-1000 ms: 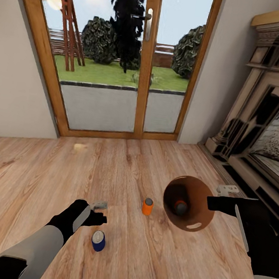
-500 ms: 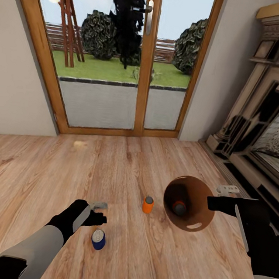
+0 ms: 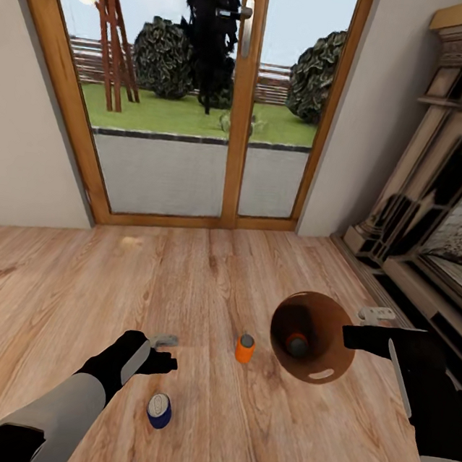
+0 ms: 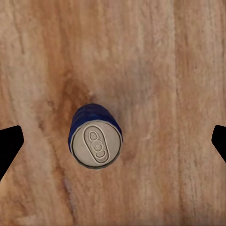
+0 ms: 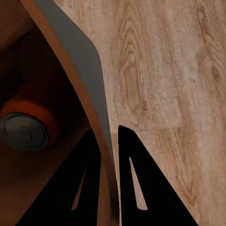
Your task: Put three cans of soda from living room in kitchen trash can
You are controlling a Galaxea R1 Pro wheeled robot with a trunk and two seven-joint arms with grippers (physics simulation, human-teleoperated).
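The right gripper (image 5: 109,155) is pinching the wall of the trash can (image 3: 327,360), one finger inside and one outside, with the jaws nearly closed on the rim. It is holding the bin off the plank floor (image 3: 56,288), tilted so its brown interior is facing the head camera. An orange can (image 3: 296,342) is lying inside the bin; in the right wrist view it (image 5: 26,126) is showing its silver end.

The left gripper (image 3: 162,352) is standing wide open, its two fingertips (image 4: 9,146) showing at opposite edges of the left wrist view, touching nothing. It is hovering above the blue can (image 4: 95,137), which is standing upright on the floor between the fingertips. The left arm is reaching forward and down from the lower left.

A second orange can (image 3: 245,348) is standing upright on the floor, near the bin and well apart from the blue can (image 3: 159,410).

Compared with one second ago, both arms are keeping the same pose, while the cans are sitting slightly lower in the head view, consistent with a camera shift.
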